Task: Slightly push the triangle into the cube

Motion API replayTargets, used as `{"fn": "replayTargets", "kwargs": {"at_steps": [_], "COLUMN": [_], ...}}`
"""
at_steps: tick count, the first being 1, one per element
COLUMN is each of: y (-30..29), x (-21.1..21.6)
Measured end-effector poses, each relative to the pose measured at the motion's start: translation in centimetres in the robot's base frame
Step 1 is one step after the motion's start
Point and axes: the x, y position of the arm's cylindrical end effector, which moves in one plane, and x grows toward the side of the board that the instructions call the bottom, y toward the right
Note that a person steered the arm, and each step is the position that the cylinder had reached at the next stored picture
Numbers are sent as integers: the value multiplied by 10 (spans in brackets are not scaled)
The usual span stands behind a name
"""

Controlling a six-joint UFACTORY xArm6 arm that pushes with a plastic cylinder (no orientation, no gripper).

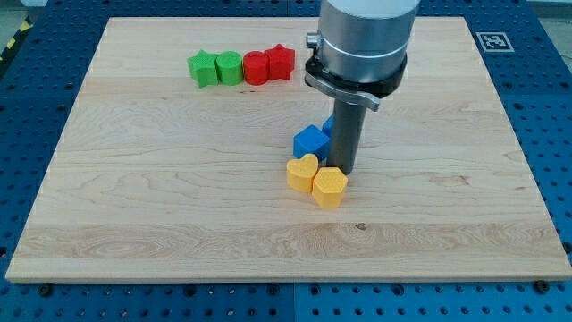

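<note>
A blue cube (309, 141) lies near the board's middle. Just to its upper right, a second blue block (328, 125), probably the triangle, is mostly hidden behind my rod and touches the cube or nearly does. My tip (343, 170) rests on the board right of the cube, just below the hidden blue block and just above the yellow hexagon (329, 187). A yellow heart (301, 173) sits below the cube, touching the hexagon.
Along the view's top left a row of blocks stands side by side: a green star (203, 68), a green block (230, 68), a red round block (256, 68) and a red star (280, 62). The wooden board (134, 179) ends in blue pegboard on all sides.
</note>
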Motion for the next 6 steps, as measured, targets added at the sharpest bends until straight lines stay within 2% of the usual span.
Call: {"fn": "replayTargets", "kwargs": {"at_steps": [1, 3, 6], "y": [20, 37, 10], "x": [-1, -73, -73]}}
